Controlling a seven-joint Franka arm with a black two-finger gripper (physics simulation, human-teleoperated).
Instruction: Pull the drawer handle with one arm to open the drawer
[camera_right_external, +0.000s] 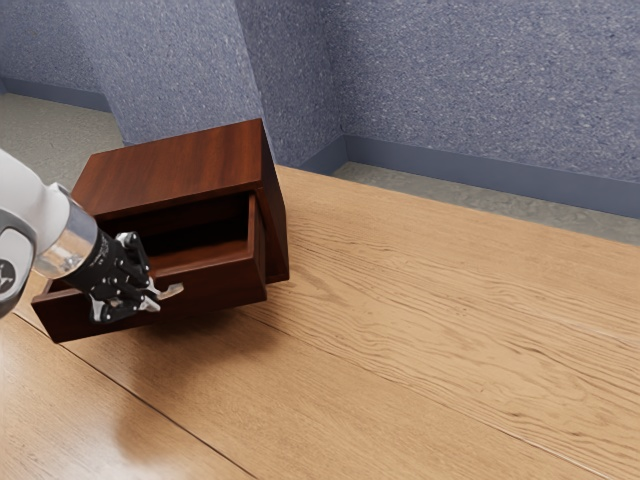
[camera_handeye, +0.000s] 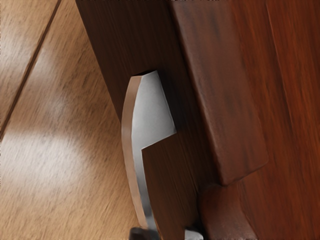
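A dark wooden cabinet (camera_right_external: 180, 165) stands on the table at the exterior view's left. Its single drawer (camera_right_external: 205, 285) is slid partly out, with a dark gap showing above the drawer's front panel. A curved silver handle (camera_right_external: 170, 292) sticks out from that front. My black gripper (camera_right_external: 148, 298) is at the handle, its fingers closed on it from two sides. Seen from the wrist, the silver handle (camera_handeye: 147, 115) arcs off the dark drawer front (camera_handeye: 125, 45) and runs down between my fingertips (camera_handeye: 136, 233).
The light wooden table (camera_right_external: 420, 330) stretches wide to the exterior view's right and toward the front. Blue-grey walls (camera_right_external: 480, 70) stand behind the cabinet. My white arm (camera_right_external: 30, 225) comes in from the left edge.
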